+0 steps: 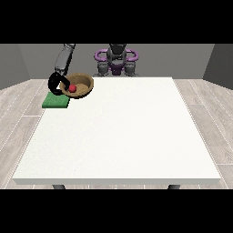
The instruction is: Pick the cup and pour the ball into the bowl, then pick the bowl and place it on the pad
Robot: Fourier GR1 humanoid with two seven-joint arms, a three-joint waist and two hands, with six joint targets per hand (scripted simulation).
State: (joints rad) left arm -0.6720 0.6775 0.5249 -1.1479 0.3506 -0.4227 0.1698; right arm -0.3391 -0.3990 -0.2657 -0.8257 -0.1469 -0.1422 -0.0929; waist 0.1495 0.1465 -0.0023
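Placing step under way. Hand at the view's left (55,83) has its fingers curled round the rim of the bowl (82,86), red ball (72,88) inside. Bowl sits at 2 o'clock of the green pad (55,101), overlapping its corner. Next, judged: shift toward 8 o'clock, lower, release. Cup not seen.

Before me stood a large white table (118,132); its top spread broad from the twelve o'clock edge down to six o'clock, widening toward the near side; two dark legs (58,186) showed beneath the front edge, one at seven o'clock and one at five o'clock; around it lay a pale wooden plank floor (18,113), seen at nine and three o'clock; behind, at twelve o'clock, a plain grey wall (173,59) closed the room.
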